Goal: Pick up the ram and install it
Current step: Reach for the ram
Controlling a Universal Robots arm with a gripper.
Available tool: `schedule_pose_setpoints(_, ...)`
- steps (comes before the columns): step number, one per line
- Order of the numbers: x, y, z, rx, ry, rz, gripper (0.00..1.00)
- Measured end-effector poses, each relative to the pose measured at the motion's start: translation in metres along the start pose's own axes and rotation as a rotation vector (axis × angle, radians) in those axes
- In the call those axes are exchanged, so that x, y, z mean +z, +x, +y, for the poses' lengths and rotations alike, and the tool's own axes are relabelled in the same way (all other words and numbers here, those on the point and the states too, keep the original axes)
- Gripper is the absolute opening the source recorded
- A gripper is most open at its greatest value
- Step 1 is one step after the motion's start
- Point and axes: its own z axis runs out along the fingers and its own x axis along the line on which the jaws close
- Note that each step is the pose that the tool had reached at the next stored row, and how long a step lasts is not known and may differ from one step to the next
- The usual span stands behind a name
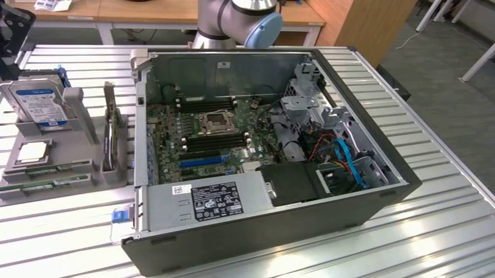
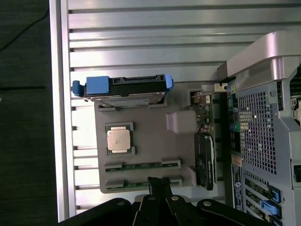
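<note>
Two ram sticks, thin green boards, lie side by side in slots of a grey holder tray [image 1: 77, 174] at the exterior view's left: one ram stick [image 1: 46, 169] and a second ram stick [image 1: 43, 185] nearer the table's front. The wrist view looks down on the tray and shows both sticks, one [image 2: 141, 165] and the other [image 2: 134, 182]. My gripper [image 2: 159, 181] hangs well above the tray, over the end of that second stick. Its dark fingers are shut together and hold nothing. The open computer case [image 1: 371, 197] lies to the tray's right, its motherboard [image 1: 166, 130] showing black memory slots [image 1: 217, 139].
The tray also carries a blue-labelled hard drive [image 1: 39, 104], a CPU chip [image 1: 32, 152] and an upright expansion card [image 1: 112, 136]. The case holds a power supply [image 1: 217, 200], a drive cage [image 1: 305, 107] and blue cables [image 1: 352, 162]. All of it stands on a slatted metal table [image 1: 433, 231].
</note>
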Motion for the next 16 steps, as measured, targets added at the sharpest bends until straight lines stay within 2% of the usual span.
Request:
schedule_pose_setpoints(5,-0.0001,0.0,-0.0015,0.0,0.0,0.0,0.1)
schedule_pose_setpoints(16,-0.0007,-0.001,-0.0158,0.0,0.0,0.0,0.1)
